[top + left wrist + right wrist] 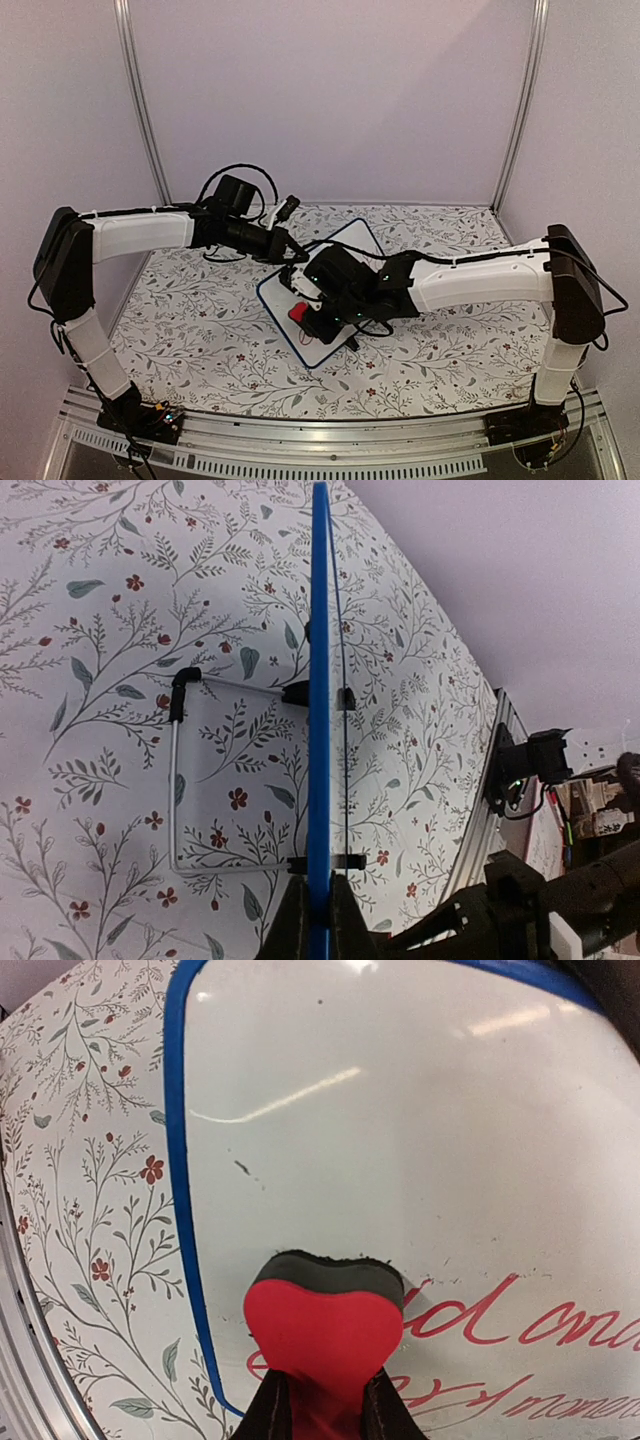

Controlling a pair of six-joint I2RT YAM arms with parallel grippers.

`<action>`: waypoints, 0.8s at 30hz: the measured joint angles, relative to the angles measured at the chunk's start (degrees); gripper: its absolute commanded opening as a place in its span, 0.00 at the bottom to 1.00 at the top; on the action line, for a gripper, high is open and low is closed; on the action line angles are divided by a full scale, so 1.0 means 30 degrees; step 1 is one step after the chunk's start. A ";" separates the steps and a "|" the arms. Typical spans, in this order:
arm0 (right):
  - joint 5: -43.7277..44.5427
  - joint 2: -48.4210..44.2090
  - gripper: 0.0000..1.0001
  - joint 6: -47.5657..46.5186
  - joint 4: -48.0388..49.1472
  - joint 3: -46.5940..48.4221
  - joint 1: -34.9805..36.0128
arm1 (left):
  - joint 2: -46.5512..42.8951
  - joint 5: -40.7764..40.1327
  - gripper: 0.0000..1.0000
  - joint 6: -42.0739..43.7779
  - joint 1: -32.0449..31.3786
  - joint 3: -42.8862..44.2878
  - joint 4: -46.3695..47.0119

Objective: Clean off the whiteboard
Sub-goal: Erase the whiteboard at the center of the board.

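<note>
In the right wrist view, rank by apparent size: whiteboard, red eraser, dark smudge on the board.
1. whiteboard, fills most of the frame.
2. red eraser, though its nearness to the camera enlarges it.
3. dark smudge, tiny.

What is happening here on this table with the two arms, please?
The left tool clamps the whiteboard by its edge. The right tool grips a red heart-shaped eraser and holds it against the board's face. Much of the board looks clean, but red handwriting is still there beside the eraser.
</note>
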 measured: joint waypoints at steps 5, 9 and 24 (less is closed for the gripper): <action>-0.0095 -0.0342 0.08 0.0444 0.0168 -0.1027 0.0000 | 0.0000 0.0007 0.00 0.0000 0.0000 0.0000 0.0000; -0.0160 -0.0583 0.08 0.0714 0.0160 -0.1668 -0.0007 | 0.0000 0.0029 0.00 0.0000 0.0000 0.0000 0.0007; -0.0452 -0.0685 0.08 0.0933 -0.0605 -0.1428 -0.0058 | 0.0000 0.0066 0.00 -0.0168 -0.0007 0.0000 0.0015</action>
